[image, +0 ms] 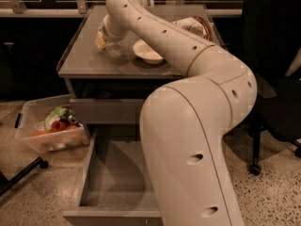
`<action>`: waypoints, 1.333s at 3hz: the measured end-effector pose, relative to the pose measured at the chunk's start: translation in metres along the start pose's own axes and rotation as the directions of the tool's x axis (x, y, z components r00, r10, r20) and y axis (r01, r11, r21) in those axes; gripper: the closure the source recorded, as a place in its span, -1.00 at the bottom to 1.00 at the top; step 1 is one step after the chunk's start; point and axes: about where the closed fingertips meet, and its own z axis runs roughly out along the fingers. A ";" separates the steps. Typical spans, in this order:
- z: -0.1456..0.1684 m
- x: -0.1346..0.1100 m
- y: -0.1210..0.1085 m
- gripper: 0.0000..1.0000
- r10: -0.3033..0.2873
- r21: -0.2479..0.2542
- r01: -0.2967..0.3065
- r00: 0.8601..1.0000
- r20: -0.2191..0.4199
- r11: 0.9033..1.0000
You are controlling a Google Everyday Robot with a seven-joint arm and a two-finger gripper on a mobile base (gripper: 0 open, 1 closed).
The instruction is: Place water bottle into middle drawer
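Note:
The water bottle, clear and crinkled, sits on the grey cabinet top to the left of the white bowl. My gripper is at the end of the arm, right at the bottle's upper left side; the wrist hides most of it. A pale yellow patch shows beside the bottle. The middle drawer is pulled out wide below, its grey floor bare; my arm's bulky lower link covers its right part. A shut drawer front lies above it.
A clear plastic bin with colourful items stands on the floor, left of the drawer. A crinkled snack bag lies at the back right of the cabinet top. A black office chair is at the right. A black stand leg is at the lower left.

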 end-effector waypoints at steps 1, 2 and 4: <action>-0.001 0.000 0.000 0.57 -0.012 0.005 0.012 1.000 -0.010 1.000; -0.001 0.000 0.000 0.99 -0.012 0.005 0.012 1.000 -0.010 1.000; -0.099 -0.009 0.005 1.00 -0.038 0.051 0.031 0.991 0.131 0.998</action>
